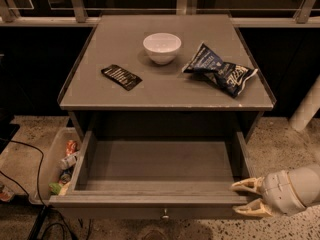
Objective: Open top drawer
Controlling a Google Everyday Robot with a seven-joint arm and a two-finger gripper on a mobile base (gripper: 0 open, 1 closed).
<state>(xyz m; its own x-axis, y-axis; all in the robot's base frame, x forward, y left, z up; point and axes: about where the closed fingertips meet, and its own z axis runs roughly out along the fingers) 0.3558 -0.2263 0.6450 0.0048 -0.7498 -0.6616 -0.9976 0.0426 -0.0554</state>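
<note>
The top drawer [155,201] of a grey cabinet stands pulled far out toward me, showing a shallow empty grey box. Its flat front faces down-front with a small round metal knob [164,214] at its centre. My gripper [248,198] is at the drawer's front right corner, low right in the camera view. Its two pale fingers [246,185] are closed on the drawer front's right end, pointing left. The lower drawers are hidden under the open one.
On the cabinet top [100,91] lie a white bowl [161,47], a dark blue chip bag [220,74] and a black flat packet [121,77]. A clear bin [55,166] with snacks stands on the floor at left. Black cables [35,194] run along the floor.
</note>
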